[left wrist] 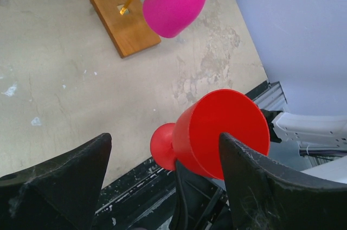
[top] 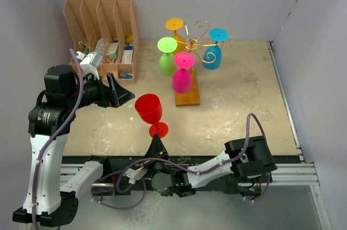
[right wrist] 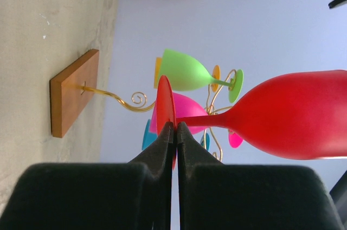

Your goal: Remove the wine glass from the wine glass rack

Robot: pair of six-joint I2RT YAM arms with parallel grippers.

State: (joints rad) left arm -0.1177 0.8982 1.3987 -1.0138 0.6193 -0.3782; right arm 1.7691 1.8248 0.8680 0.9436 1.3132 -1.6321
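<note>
from above, the red wine glass (top: pixel 148 108) is seen clear of the wine glass rack (top: pixel 194 43). it is carried roughly upright over the table (top: pixel 244 110) near its front edge, well apart from the four glasses (top: pixel 183 72) hung on the gold wire. its foot is pinched from below by the right gripper (top: pixel 157 142), whose arm is folded low along the table's front edge. the left gripper (top: pixel 122 90) is held level just beside the bowl and pointed at it, with jaws spread and nothing touched.

in the left wrist view the bowl is partly behind the right one of the parted fingers (left wrist: pixel 59 181), apart from both as far as can be told. the glass is judged light, stiff and smooth, probably slippery. the broad bowl would be the surer hold for this arm.

in the right wrist view the fingers (right wrist: pixel 154 154) are clenched on the thin edge of the foot alone. such a pinch is judged weak against twisting, since the bowl's weight is carried far from it.
</note>
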